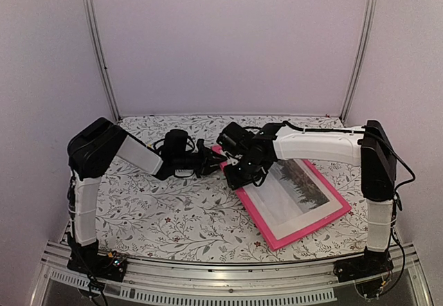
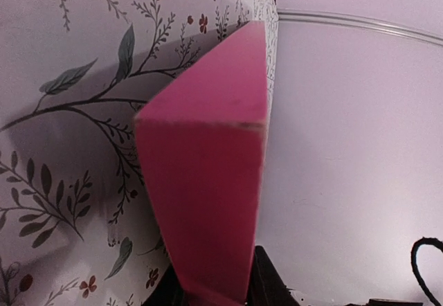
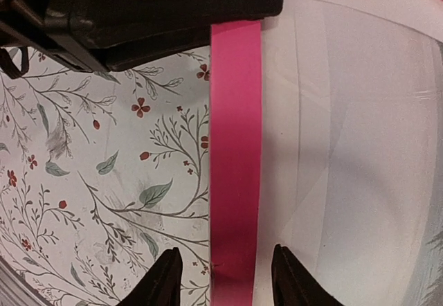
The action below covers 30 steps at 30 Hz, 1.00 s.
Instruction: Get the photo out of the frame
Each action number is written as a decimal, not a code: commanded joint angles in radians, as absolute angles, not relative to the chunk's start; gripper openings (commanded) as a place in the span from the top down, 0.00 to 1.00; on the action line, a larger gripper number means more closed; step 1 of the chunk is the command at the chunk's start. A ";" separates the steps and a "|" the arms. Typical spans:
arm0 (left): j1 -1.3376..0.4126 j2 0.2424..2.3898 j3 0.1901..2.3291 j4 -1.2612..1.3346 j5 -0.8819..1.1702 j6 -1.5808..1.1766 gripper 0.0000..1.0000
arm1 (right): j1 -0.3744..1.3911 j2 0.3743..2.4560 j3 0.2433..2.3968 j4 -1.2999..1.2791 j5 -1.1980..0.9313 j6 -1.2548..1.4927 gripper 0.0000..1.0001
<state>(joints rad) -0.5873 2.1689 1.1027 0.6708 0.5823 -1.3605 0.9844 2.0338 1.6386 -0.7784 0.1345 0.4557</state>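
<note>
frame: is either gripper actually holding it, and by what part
The left gripper is clamped on the pink picture frame at its corner. The right gripper holds nothing: its jaws stand open astride the frame's border.

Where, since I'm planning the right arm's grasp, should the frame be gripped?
Grip the frame by its pink side rail, from above: it is tilted face-up, one corner held off the table, the rail is narrow, and the open right gripper straddles it. The left gripper pinches a corner.

Both arms reach inward, elbows raised. Left gripper (image 1: 211, 158) pinched onto the frame (image 1: 311, 229) corner; right gripper (image 3: 227, 268) jaws parted, straddling its edge.
</note>
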 commanded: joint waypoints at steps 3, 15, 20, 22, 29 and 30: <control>-0.607 2.058 1.102 0.619 0.557 -1.332 1.00 | 1.038 1.997 1.713 -0.884 0.303 0.449 0.37; -0.612 1.893 1.196 0.234 0.450 -1.342 1.00 | 1.171 2.090 1.979 -1.210 0.697 0.471 0.13; -0.617 1.865 1.275 0.112 0.430 -1.315 1.00 | 1.219 2.162 2.082 -1.310 0.809 0.467 0.11; -0.620 1.847 1.294 0.081 0.413 -1.302 1.00 | 1.236 2.195 2.123 -1.338 0.848 0.459 0.10; -0.624 1.805 1.343 0.005 0.390 -1.249 1.00 | 1.247 2.236 2.137 -1.368 0.942 0.421 0.16; -0.624 1.799 1.342 0.003 0.386 -1.246 1.00 | 1.247 2.238 2.135 -1.368 0.951 0.414 0.18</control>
<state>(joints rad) -0.6094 1.8622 1.2984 0.0227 0.4122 -1.3258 1.2449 2.2227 2.1178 -1.3254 0.8520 0.4339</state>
